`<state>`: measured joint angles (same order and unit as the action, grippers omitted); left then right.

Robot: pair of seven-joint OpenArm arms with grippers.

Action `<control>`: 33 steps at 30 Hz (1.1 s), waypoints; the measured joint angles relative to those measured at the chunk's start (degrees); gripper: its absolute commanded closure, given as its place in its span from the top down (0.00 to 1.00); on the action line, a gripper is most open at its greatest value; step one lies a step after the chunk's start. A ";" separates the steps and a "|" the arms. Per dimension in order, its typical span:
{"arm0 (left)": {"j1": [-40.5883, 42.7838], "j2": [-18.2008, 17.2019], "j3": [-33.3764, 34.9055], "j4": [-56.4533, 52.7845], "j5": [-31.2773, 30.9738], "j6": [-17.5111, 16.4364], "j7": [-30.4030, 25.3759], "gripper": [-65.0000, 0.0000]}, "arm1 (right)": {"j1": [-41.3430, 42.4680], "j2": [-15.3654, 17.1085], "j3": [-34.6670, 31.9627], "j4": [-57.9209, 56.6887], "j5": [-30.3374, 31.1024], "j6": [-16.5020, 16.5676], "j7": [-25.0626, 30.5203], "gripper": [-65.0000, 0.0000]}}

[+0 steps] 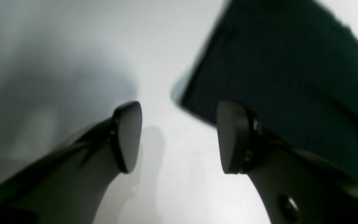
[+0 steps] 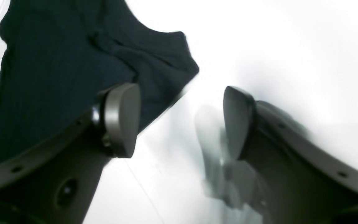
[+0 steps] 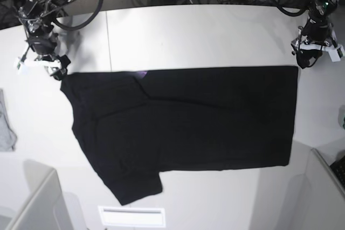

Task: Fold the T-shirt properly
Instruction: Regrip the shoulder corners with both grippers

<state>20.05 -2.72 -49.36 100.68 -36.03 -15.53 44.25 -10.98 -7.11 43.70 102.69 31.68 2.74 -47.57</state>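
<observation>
The black T-shirt [image 3: 183, 117] lies flat across the white table, one sleeve pointing to the near left. A sliver of purple print [image 3: 141, 74] shows at its far edge. My left gripper [image 3: 303, 60] hovers just off the shirt's far right corner. In the left wrist view it [image 1: 179, 124] is open over bare table, the shirt's corner [image 1: 291, 62] beside one finger. My right gripper [image 3: 56, 72] stands at the far left corner. In the right wrist view it [image 2: 180, 118] is open and holds nothing, with the shirt [image 2: 57, 62] behind its left finger.
A small grey cloth [image 3: 5, 127] lies at the table's left edge. A white card [image 3: 132, 216] sits at the near edge. Grey panels stand at the near left [image 3: 32, 203] and near right [image 3: 323, 187]. Cables crowd the back.
</observation>
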 measured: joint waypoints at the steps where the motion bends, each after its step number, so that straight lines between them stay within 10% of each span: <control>1: 0.15 0.15 0.00 -0.68 0.22 -1.73 0.02 0.56 | 0.26 0.07 0.17 -1.70 -0.07 -0.09 -0.02 0.64; 5: 0.09 -0.13 -0.04 -3.26 -0.20 -8.26 -0.15 0.56 | 1.79 0.15 0.22 -7.76 -0.09 -0.11 0.04 0.64; 33: -9.60 -0.61 -0.35 -18.75 -0.70 -8.55 -2.91 0.56 | 7.30 3.21 -0.07 -17.55 1.75 3.76 3.02 0.63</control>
<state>10.46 -3.33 -49.71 81.93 -36.73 -24.08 41.34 -3.68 -3.90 43.64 85.14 33.43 6.50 -44.56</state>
